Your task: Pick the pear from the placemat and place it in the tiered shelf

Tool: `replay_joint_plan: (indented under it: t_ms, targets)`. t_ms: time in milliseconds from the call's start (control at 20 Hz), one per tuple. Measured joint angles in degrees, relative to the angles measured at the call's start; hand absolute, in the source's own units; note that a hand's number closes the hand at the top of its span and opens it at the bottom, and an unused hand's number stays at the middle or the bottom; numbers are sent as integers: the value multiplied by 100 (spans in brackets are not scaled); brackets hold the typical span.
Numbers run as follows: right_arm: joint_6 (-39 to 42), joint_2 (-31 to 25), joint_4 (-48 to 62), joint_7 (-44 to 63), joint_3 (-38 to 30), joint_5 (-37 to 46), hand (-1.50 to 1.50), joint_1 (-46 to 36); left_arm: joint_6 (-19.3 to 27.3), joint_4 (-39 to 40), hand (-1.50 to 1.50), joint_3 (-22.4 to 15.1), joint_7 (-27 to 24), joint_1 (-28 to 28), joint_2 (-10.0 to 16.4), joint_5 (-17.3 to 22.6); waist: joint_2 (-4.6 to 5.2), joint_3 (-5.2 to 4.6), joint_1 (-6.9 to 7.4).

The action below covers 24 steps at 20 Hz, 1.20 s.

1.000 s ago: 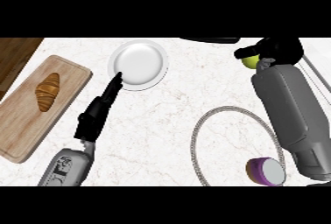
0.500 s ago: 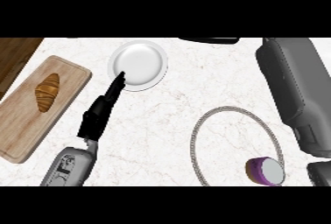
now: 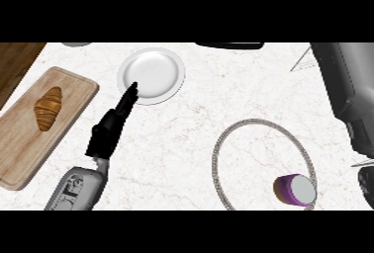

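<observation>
I see a white veined marble table (image 3: pixel 190 143). My grey right forearm (image 3: pixel 350 89) runs along its right edge, with its hand out of view. A rectangular wooden board (image 3: pixel 29 153), a ring-edged round placemat (image 3: pixel 256 158) and a glossy plate (image 3: pixel 152 75) sit on it. My left hand (image 3: pixel 108 131) has its fingers straight, the tips over the plate's edge. I cannot see the pear.

The placemat (image 3: pixel 256 158) is a round mat lying flat on the bench (image 3: pixel 190 123), in the lower right part of the head view. Its rim is a thin grey band that looks beaded or braided. The face inside the rim is pale and faintly veined, much like the bench around it. Seen from this steep angle, it looks taller than wide. The view's lower edge cuts off its lowest arc. A small purple-sided round thing (image 3: pixel 296 190) stands on its lower right part.
</observation>
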Motion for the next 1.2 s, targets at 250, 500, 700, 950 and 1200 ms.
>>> replay_joint_plan:
  t_ms: [250, 500, 700, 950, 1200]
  targets:
    - [176, -144, 150, 44, -462, 767, 150, -358, -21, -15, 0, 50, 11, -33, 43, 11, 5, 7, -18]
    - [339, -239, 141, 49, -902, 1476, 150, -550, 5, -79, 0, 38, 39, 15, 25, -7, -2, 16, -46]
    - [497, -238, 35, 48, -1200, 2062, 150, -646, 20, -58, 0, 79, 48, -7, 27, -9, 0, 18, -81]
    - [745, -153, -67, 52, -1534, 2683, 150, -734, 16, 3, 0, 155, 30, -21, 48, 10, -7, 23, -123]
    - [974, -154, 44, 33, -1706, 3196, 150, -721, -17, 3, 0, 181, -66, 68, 83, 3, -19, 26, -159]
